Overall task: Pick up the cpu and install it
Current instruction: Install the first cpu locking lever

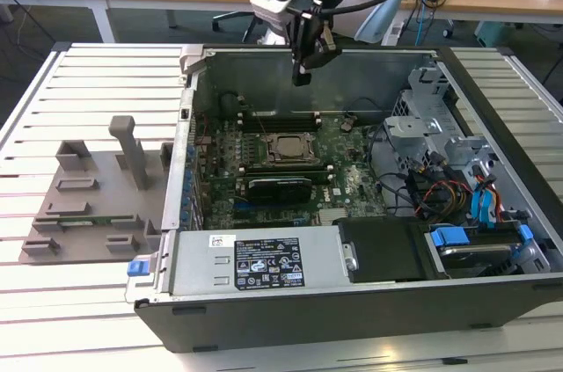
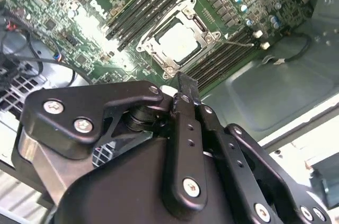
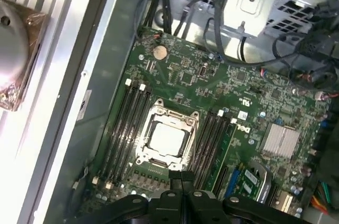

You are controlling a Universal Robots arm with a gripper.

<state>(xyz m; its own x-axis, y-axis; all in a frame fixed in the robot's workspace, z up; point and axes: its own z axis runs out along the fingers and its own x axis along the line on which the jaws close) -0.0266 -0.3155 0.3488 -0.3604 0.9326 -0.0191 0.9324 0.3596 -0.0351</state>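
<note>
Black end effector [image 2: 185, 87], one, closed tight and empty, hangs above one cpu [image 3: 167, 138] seated in the single socket frame [image 3: 159, 112] inside one open computer case [image 1: 352, 312]. Several labels [image 1: 268, 262]; print unreadable.

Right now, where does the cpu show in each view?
Exterior view: the cpu sits mid-motherboard, under the gripper.
Second wrist view: the cpu lies inside the metal socket frame.
First wrist view: the cpu lies inside the same frame.
Shared landmark: black memory slots flanking the socket frame.
</note>
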